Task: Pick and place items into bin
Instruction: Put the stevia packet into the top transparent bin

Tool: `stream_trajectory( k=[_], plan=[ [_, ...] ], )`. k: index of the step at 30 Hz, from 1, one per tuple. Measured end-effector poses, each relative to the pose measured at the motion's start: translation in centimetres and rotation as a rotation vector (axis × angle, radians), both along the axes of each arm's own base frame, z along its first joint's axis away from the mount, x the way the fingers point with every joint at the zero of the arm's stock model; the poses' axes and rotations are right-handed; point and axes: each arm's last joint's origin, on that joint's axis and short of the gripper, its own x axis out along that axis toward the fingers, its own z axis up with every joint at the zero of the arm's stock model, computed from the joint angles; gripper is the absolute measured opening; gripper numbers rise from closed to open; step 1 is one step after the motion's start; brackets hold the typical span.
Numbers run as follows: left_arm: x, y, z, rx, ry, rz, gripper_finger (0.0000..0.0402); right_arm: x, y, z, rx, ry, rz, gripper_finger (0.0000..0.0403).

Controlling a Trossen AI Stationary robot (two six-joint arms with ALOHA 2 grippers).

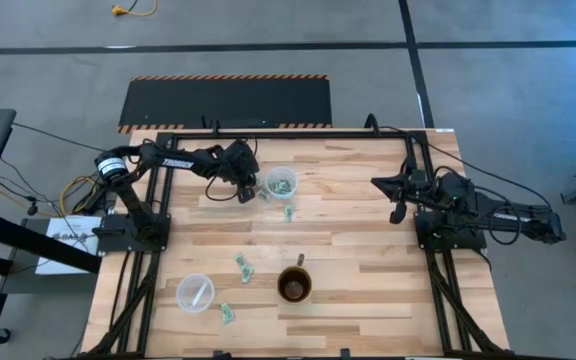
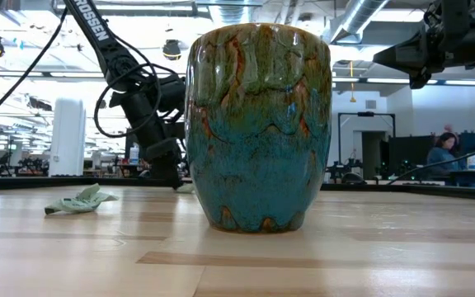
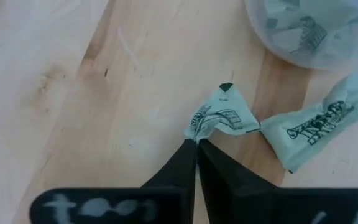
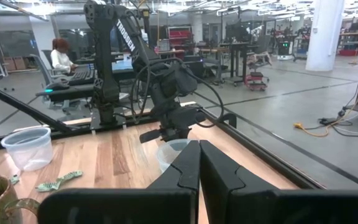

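Small pale green-and-white wrappers lie on the wooden table: one (image 3: 224, 114) at my left gripper's fingertips, another (image 3: 316, 127) right beside it, and others nearer the front (image 1: 243, 265) (image 1: 226, 313). Just beyond the first two stands a clear plastic cup (image 1: 281, 182), the bin, with several wrappers inside. My left gripper (image 1: 246, 194) reaches down beside that cup, shut on the first wrapper. My right gripper (image 1: 398, 205) hangs shut at the table's right side, well above the wood, with nothing in it. My left gripper pinches the wrapper's twisted end (image 3: 197, 132) between its two fingertips (image 3: 182, 158). The fingers slant down at it from above and from the table's left. The rest of the wrapper spreads out past the fingertips, toward the cup; whether it lies on the wood I cannot tell.
A glazed brown and blue-green mug (image 1: 294, 285) stands near the table's front middle and fills the low view (image 2: 258, 124). A second clear cup (image 1: 195, 292) stands front left. Black frame rails (image 1: 288, 133) run along the table's far edge and sides.
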Motion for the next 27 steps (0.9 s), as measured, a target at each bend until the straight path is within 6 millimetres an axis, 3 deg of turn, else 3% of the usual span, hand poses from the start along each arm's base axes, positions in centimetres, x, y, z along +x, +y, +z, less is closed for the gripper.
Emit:
stream_trajectory(
  k=[10, 18, 27],
  plan=[
    [-0.8, -0.5, 2.1, 0.005, -0.007, 0.060, 0.0000, 0.0, 0.0, 0.0, 0.000, -0.001, 0.000, 0.0000],
    [-2.0, -1.5, 6.6, 0.112, -0.096, 0.104, 0.0000, 0.0, 0.0, 0.0, 0.000, -0.001, 0.000, 0.0000],
    [-1.8, -2.8, 11.2, 0.164, -0.386, 0.102, 0.0000, 0.0, 0.0, 0.0, 0.000, 0.000, 0.000, 0.0000]
  ],
)
